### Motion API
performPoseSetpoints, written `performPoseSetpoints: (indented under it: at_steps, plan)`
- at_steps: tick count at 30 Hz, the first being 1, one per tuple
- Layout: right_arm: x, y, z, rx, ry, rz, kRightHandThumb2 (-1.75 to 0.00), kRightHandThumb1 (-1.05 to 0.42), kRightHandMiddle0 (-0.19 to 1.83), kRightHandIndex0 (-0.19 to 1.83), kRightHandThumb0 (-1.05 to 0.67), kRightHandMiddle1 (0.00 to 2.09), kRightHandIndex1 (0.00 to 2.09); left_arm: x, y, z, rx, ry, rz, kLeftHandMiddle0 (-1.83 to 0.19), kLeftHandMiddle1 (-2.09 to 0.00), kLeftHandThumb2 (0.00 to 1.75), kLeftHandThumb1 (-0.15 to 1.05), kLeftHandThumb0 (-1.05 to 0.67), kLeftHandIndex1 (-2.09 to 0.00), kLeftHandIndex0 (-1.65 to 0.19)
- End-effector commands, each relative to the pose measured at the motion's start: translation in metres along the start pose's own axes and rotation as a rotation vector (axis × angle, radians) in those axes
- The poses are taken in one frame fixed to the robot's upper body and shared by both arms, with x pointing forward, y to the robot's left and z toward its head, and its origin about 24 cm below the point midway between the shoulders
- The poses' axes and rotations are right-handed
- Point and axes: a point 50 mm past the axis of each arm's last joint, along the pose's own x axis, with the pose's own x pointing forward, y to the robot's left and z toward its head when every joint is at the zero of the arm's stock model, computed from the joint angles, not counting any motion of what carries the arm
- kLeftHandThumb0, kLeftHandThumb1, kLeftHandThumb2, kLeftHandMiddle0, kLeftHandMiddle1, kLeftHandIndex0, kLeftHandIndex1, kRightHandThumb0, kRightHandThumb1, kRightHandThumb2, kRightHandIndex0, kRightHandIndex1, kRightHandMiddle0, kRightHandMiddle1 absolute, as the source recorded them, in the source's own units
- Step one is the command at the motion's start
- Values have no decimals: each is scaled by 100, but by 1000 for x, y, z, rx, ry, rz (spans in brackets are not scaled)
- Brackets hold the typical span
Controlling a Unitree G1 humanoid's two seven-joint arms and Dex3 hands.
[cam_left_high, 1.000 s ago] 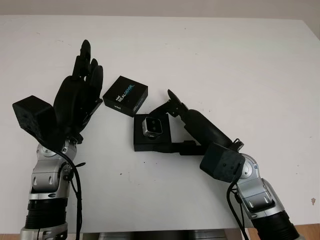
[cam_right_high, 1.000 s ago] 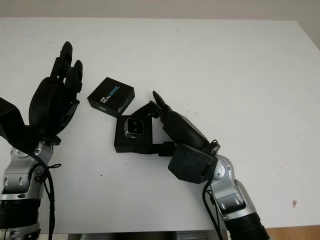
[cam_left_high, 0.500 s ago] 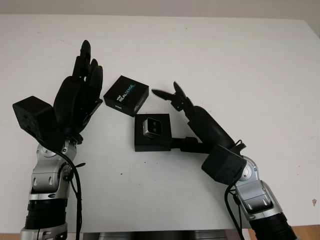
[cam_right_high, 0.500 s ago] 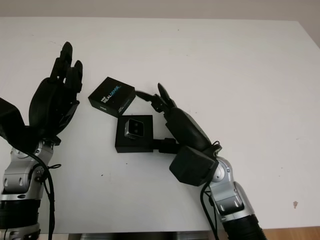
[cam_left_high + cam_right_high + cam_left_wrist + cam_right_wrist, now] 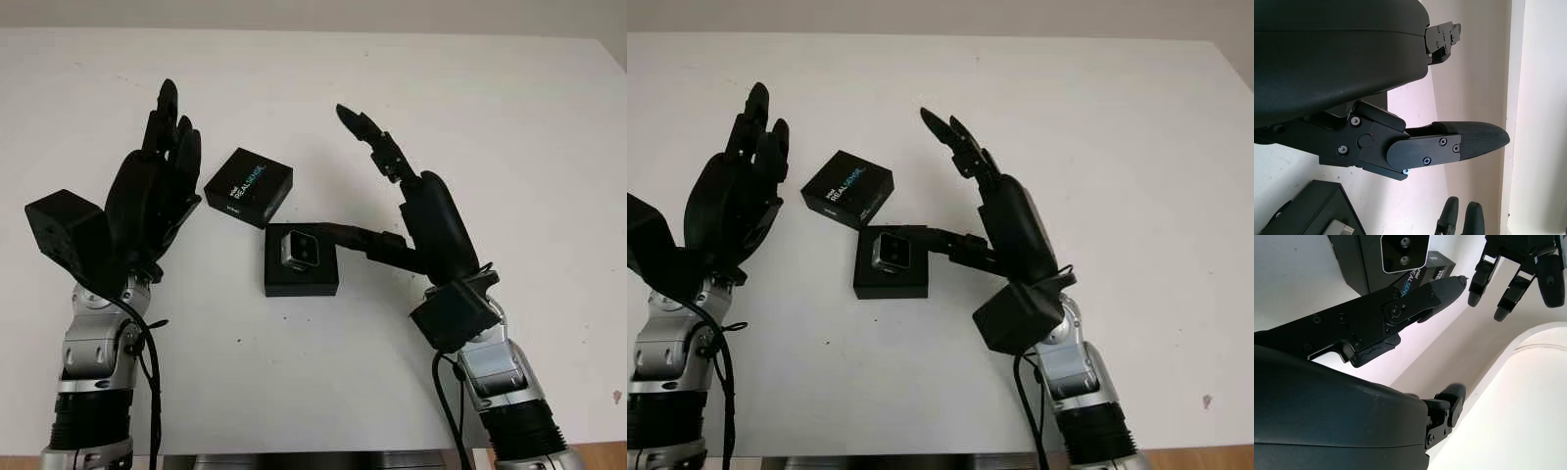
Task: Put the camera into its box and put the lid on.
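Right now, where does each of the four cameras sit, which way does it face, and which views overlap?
Left eye: on the head, looking down at the white table; left hand and right hand, both open, flank the black box base holding the silver camera; the printed black lid lies beside it.
Right eye: same scene, from slightly to one side.
Left wrist: beside the left hand's shell, facing the table.
Right wrist: beside the right hand's shell, facing the camera, lid and left hand.
Shared: the eye views match; the camera appears in both eye views and the right wrist view.

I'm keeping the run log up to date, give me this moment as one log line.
camera: in box | lid: off, on table beside box | left hand: open, raised beside lid | right hand: open, raised beside box
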Motion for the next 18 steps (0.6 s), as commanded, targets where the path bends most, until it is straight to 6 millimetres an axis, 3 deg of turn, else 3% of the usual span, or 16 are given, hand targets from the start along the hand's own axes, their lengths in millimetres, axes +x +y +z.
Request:
performPoseSetpoints:
  at_steps: [1,8,18]
  plan:
    - [-4,0,-3,5,11,21,-6,-90,20,32,-55,95,25,-1,0,3,8,-16,-2,19,0,52,105,-78,0,19]
    - [-2,-4,1,-92,47,194,-6,-91,16,27,-65,96,22,0,-1,4,2,-13,-1,19,0,51,105,-78,0,19]
    - [-6,0,11,-295,-11,304,-5,-91,33,35,-70,98,23,0,-3,4,6,-17,0,19,0,51,105,-78,0,19]
